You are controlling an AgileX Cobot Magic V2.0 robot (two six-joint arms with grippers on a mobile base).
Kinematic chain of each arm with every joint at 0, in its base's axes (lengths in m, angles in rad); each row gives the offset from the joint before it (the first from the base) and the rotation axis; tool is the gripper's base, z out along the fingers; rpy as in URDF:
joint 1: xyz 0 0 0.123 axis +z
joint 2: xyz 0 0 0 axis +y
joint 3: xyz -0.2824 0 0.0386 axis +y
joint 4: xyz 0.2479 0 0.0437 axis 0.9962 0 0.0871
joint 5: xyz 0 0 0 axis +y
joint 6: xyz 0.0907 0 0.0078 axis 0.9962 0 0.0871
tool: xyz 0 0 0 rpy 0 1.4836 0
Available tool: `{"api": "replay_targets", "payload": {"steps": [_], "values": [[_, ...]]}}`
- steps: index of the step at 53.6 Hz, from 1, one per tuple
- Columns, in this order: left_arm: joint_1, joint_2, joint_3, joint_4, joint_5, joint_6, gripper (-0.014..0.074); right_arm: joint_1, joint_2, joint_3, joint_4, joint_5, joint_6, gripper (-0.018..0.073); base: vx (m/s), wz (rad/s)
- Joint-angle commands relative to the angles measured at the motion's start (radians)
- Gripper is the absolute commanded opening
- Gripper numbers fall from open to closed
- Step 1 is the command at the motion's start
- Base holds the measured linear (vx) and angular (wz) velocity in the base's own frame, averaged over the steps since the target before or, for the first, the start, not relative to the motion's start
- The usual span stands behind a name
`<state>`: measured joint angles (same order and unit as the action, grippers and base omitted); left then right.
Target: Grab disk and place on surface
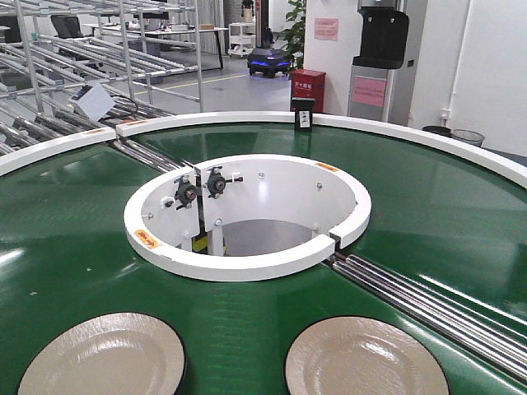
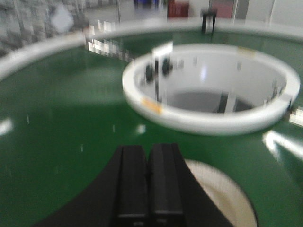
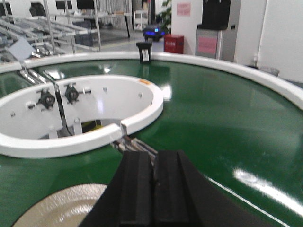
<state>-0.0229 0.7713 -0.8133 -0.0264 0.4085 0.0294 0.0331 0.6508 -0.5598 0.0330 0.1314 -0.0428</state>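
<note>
A beige round disk (image 1: 103, 358) and a second matching disk (image 1: 366, 358) are being supported flat, well apart, by the green ring-shaped conveyor belt (image 1: 66, 247), while the left tool (image 2: 148, 153) and right tool (image 3: 152, 158) are being held above it, black fingers pressed together, pinching nothing.

On belt (image 1: 428, 206) lie left disk (image 1: 103, 358), right disk (image 1: 366, 360) (apparently flat).

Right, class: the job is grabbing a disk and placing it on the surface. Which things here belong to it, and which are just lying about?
Job: left disk, right disk, left gripper, right gripper (both shut, empty).
Lying about: belt, white ring, black box, red cabinet, racks.
</note>
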Motion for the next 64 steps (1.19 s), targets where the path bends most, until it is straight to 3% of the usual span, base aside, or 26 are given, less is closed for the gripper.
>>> {"api": "replay_targets", "payload": {"steps": [1,14,20,26,32,44,57,64], "values": [[-0.009,0.063,-0.031,0.003,-0.022,0.003,0.0142,0.0,0.04,-0.035,-0.005,-0.065,-0.002,0.0114,0.0,0.0],[-0.009,0.262,-0.031,0.003,-0.017,0.01,0.0504,0.0,0.135,-0.034,-0.005,-0.008,-0.002,0.04,0.0,0.0],[-0.009,0.35,-0.031,0.003,-0.046,0.01,0.0583,0.0,0.173,-0.034,-0.005,-0.007,-0.002,0.0523,0.0,0.0],[-0.009,0.431,-0.031,0.003,-0.072,0.01,0.0589,0.0,0.204,-0.031,-0.005,-0.006,-0.002,0.0592,0.0,0.0],[-0.008,0.506,-0.035,-0.003,-0.076,0.006,0.0583,0.0,0.232,-0.031,0.005,0.032,0.004,0.0594,0.0,0.0],[0.076,0.637,-0.127,-0.004,-0.01,-0.184,0.0557,0.0,0.248,-0.031,0.137,0.069,0.012,0.0585,0.0,0.0],[0.208,0.724,-0.231,-0.02,0.035,-0.173,0.0522,0.0,0.248,-0.031,0.141,0.129,0.012,0.0585,0.0,0.0],[0.263,0.779,-0.234,-0.162,0.04,-0.049,0.0515,0.0,0.248,-0.031,0.141,0.134,-0.007,0.0585,0.0,0.0]]}}
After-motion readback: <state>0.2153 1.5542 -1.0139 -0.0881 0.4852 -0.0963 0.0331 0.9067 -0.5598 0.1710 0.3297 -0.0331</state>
